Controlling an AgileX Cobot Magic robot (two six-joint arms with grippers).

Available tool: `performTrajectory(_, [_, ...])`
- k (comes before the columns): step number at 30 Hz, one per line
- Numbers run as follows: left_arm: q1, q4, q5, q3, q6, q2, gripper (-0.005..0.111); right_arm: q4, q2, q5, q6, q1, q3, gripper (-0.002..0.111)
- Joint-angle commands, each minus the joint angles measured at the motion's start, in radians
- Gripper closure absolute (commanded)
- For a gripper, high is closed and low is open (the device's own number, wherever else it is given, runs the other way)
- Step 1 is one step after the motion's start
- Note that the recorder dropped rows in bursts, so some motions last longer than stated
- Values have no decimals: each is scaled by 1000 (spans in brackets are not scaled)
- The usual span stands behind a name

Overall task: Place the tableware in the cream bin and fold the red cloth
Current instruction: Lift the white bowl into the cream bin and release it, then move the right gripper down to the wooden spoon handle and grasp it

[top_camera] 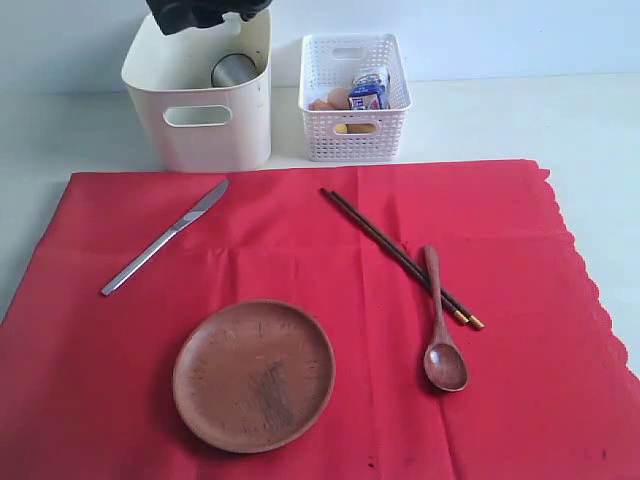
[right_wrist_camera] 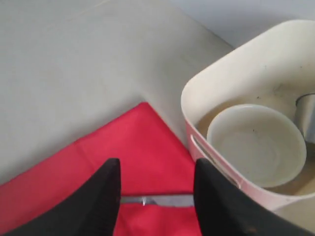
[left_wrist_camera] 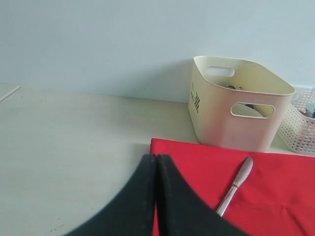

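- Round brown plate lies flat on the red cloth, well apart from the right jaws. It looks stiff and smooth, so I'd pinch its rim.
- Right gripper: jaws half open and empty, by the cream bin. Silver table knife lies beyond them, likely thin and slippery.
- Left gripper: jaws closed, empty.

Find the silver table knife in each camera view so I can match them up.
Exterior view: silver table knife lies diagonally on the red cloth, in front of the cream bin.
Left wrist view: knife on the cloth, before the bin.
Right wrist view: knife shows in the gap of the open right gripper.
Shared landmark: the cream bin.
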Motion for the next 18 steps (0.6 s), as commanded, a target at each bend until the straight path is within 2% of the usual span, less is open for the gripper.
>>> performTrajectory(1, [1, -8, 1, 0, 0, -7, 104, -177, -51, 140, 138, -5, -8, 62])
performTrajectory(8, [1, -8, 1, 0, 0, -7, 104, -453, -96, 288, 325, -5, 38, 62])
performTrajectory(13, [1, -8, 1, 0, 0, -7, 104, -475, -131, 347, 328, -32, 171, 62])
performTrajectory(18, [1, -8, 1, 0, 0, -7, 104, -475, -172, 298, 328, -82, 345, 62])
